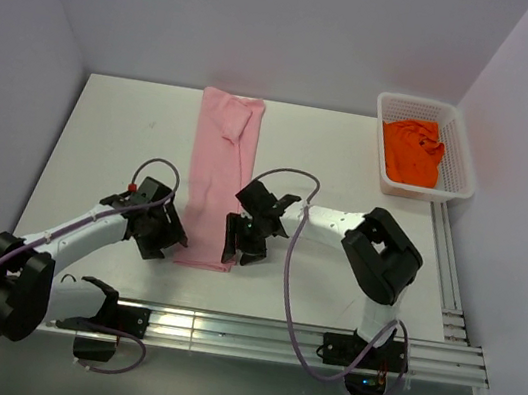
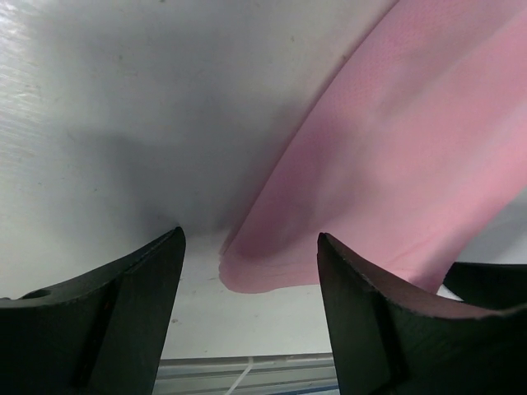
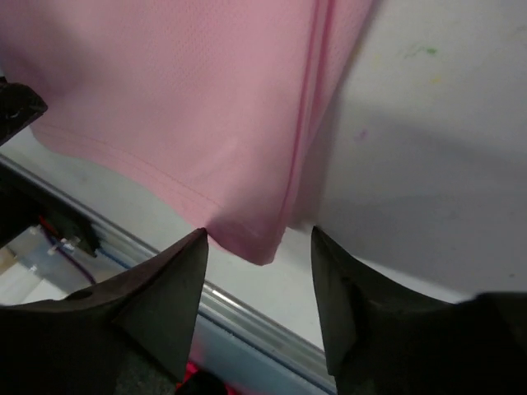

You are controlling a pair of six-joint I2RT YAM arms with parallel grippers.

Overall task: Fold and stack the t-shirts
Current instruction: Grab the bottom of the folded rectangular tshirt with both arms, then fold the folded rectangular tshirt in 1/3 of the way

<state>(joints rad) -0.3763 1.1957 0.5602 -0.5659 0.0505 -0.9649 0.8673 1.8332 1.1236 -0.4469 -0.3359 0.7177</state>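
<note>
The soft pink t-shirt (image 1: 219, 175), a long narrow strip, runs from the counter's (image 1: 123, 133) far edge nearward; left pincer (image 2: 249, 237) and right pincer (image 3: 258, 234) stand spread astride its near corners; the crumpled orange t-shirt (image 1: 413, 154) fills the far-right corner's mesh basket (image 1: 461, 160)

White worktop (image 1: 123, 133), two things on it.
There's the pink t-shirt (image 1: 219, 175), flat in a long narrow strip down the middle, and a white basket (image 1: 461, 160) at the far right corner.

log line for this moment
pink shirt: long flat strip; left hand: open, near-left corner; right hand: open, near-right corner; orange shirt: in basket
</note>
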